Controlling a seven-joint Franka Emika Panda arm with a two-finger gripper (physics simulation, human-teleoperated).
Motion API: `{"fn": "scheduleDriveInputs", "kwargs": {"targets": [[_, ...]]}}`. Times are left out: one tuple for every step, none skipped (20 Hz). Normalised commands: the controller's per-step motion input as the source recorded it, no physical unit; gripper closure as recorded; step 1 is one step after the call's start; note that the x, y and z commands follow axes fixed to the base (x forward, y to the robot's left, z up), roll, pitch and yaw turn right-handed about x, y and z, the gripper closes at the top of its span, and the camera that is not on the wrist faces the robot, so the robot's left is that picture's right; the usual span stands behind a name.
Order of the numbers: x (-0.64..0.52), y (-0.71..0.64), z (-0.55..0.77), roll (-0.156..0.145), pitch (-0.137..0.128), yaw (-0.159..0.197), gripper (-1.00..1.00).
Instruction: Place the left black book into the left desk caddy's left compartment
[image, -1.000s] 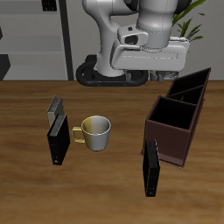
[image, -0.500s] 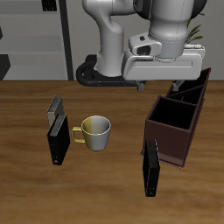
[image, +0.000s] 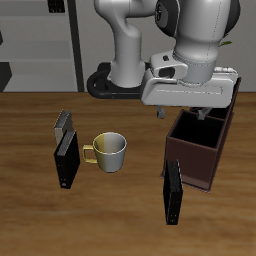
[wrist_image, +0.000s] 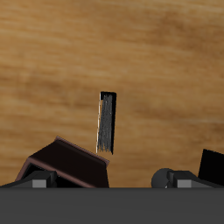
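The left black book (image: 173, 193) stands upright on the wooden table, a thin all-black slab just in front of the left desk caddy (image: 190, 157) and nearer the table's front edge. In the wrist view the book (wrist_image: 106, 122) shows edge-on, with a corner of the caddy (wrist_image: 70, 163) beside it. The caddy is dark reddish-brown with a black inside, and two dividers split it in three. My gripper (image: 183, 114) hovers open above the caddy, higher than the book and farther back. Nothing is between its fingers.
A metal mug (image: 110, 150) with a yellow handle stands mid-table. Beside it a shorter black book (image: 67, 161) stands with a grey book (image: 63, 124) behind it. The robot's base (image: 125, 85) sits at the back.
My gripper has come down and forward, from behind the caddy to a spot over it. The books, mug and caddy have not moved.
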Motion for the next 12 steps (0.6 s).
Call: {"fn": "scheduleDriveInputs", "kwargs": {"targets": [[-0.01, 0.05, -0.01, 0.0, 0.0, 0.0, -1.0], [0.07, -0.17, -0.35, -0.012, 0.055, 0.023, -1.0], [0.02, -0.53, -0.63, -0.034, 0.014, 0.03, -1.0], [-0.02, 0.07, 0.01, 0.0, 0.0, 0.0, -1.0], [0.05, -0.26, -0.3, -0.041, 0.035, 0.003, -1.0], [-0.04, -0.18, -0.21, -0.033, 0.01, 0.03, -1.0], [-0.03, -0.16, -0.25, -0.019, -0.014, -0.05, -1.0], [-0.01, 0.11, -0.26, 0.055, 0.018, 0.106, -1.0], [-0.01, -0.18, -0.25, -0.045, -0.026, -0.083, -1.0], [0.03, -0.02, -0.26, 0.003, 0.02, -0.028, -1.0], [0.03, -0.11, -0.32, -0.002, 0.002, 0.004, -1.0], [0.0, 0.0, 0.0, 0.0, 0.0, 0.0, -1.0]]}}
